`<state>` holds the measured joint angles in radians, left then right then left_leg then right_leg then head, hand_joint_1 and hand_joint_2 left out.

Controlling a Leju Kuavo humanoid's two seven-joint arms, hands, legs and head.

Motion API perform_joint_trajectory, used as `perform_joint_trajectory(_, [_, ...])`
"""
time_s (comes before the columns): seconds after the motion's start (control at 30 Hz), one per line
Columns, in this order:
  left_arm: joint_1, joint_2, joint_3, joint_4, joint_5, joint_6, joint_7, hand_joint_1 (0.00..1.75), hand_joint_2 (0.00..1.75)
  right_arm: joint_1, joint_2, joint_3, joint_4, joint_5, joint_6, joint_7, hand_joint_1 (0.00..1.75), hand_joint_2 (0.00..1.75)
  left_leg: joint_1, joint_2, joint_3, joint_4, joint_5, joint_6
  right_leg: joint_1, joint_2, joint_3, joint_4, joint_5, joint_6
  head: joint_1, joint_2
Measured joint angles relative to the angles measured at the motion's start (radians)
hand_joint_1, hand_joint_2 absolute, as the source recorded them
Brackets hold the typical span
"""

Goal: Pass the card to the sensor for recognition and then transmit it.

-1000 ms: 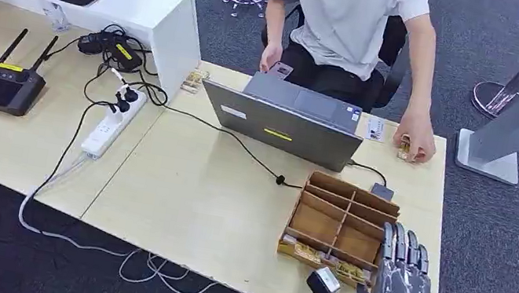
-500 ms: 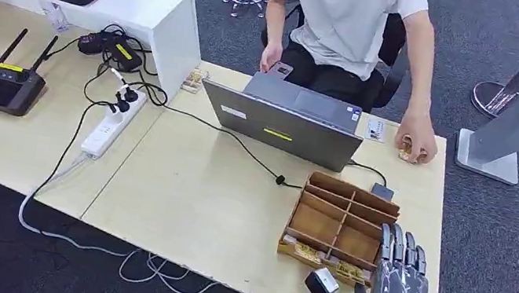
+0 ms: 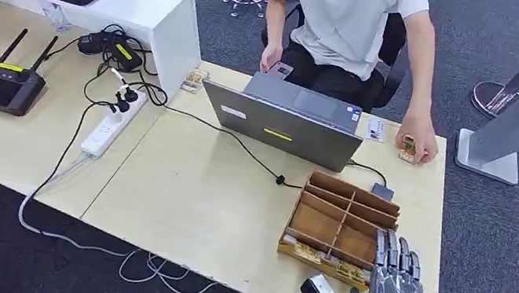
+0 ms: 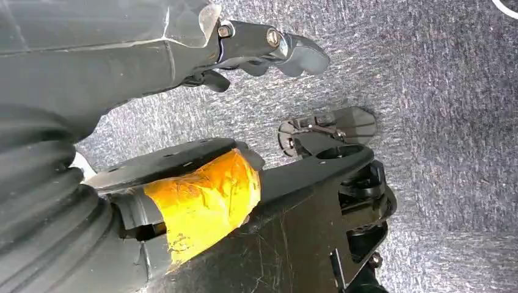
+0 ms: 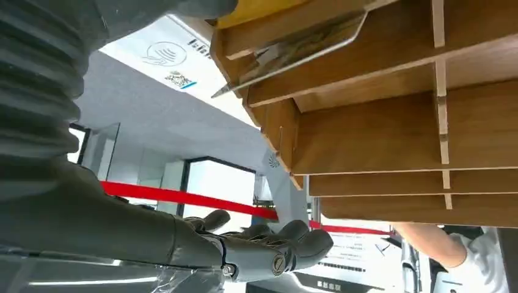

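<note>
Cards (image 3: 317,257) sit upright in the near row of the wooden divided tray (image 3: 342,226), at 11 o'clock from the right hand (image 3: 394,284), which hovers just beside the tray's near right corner with fingers spread, empty; left hand (image 4: 269,52) hangs over carpet, grasp unclear.

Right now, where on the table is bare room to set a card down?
Bare wood lies between the power strip, the laptop and the wooden organizer. It is crowded near the organizer, where the right hand hovers, and behind the laptop by the person's hand.
</note>
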<state>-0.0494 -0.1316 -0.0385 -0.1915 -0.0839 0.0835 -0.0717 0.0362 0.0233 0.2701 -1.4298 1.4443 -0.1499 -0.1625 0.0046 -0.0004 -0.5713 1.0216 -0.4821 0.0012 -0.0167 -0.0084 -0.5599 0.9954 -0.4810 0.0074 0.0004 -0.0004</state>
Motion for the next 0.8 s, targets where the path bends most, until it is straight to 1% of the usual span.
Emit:
perform_joint_trajectory(0.47, [0.0,-0.001,0.017,0.0,-0.015,0.0,0.0,0.0,1.75,0.011,0.01,0.004,0.036,-0.019,0.0,-0.004,0.0,1.75,0.0,0.0,0.0,0.0,0.0,0.0,0.0,0.0,0.0,0.0,0.0,0.0,0.0,0.0])
perform_joint_trajectory(0.6, [0.0,-0.001,0.018,0.0,-0.017,0.0,0.007,0.0,1.75,0.011,0.023,0.005,0.047,-0.019,0.0,-0.004,0.0,1.75,0.0,0.0,0.0,0.0,0.0,0.0,0.0,0.0,0.0,0.0,0.0,0.0,0.0,0.0])
perform_joint_trajectory(0.8, [0.0,-0.001,0.018,0.0,-0.024,0.0,0.009,0.0,1.75,0.011,0.031,0.024,0.059,-0.019,0.0,-0.009,0.0,1.75,0.0,0.0,0.0,0.0,0.0,0.0,0.0,0.0,0.0,0.0,0.0,0.0,0.0,0.0])
